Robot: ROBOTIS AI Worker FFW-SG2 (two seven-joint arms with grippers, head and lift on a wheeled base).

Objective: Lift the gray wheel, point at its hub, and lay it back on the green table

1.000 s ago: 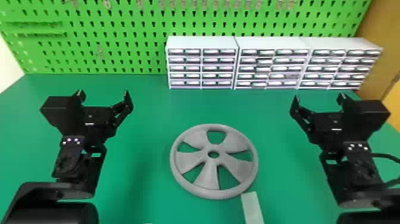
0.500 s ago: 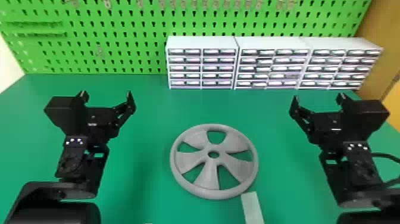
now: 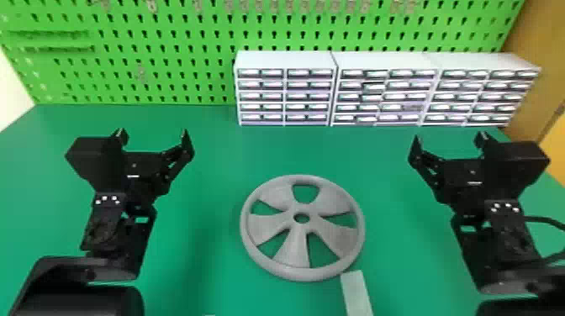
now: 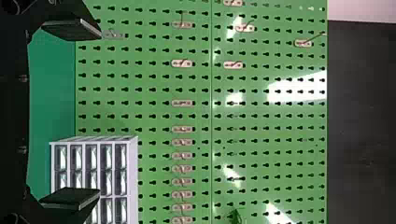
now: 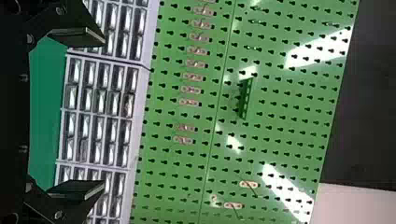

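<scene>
The left end effector point(image 3: 153, 136) and right end effector point(image 3: 450, 138) gape wide, empty; a pale strip point(image 3: 356, 294) lies beside the gray wheel point(image 3: 297, 252), drawer cabinets point(image 3: 286, 61) behind.

Have the wheel point(image 3: 296, 250) on the worktop point(image 3: 252, 155), left hand point(image 3: 153, 135) leftward, right hand point(image 3: 449, 138) rightward, drawers point(image 3: 286, 96) behind, pegboard point(image 3: 168, 63) beyond.

So the green table point(image 3: 294, 147) has a gray wheel point(image 3: 297, 241) lying flat just below the middle of the head view, a pale strip point(image 3: 357, 294) near its rim by the bottom edge, and white drawer units point(image 3: 384, 96) lined up across the upper right.
</scene>
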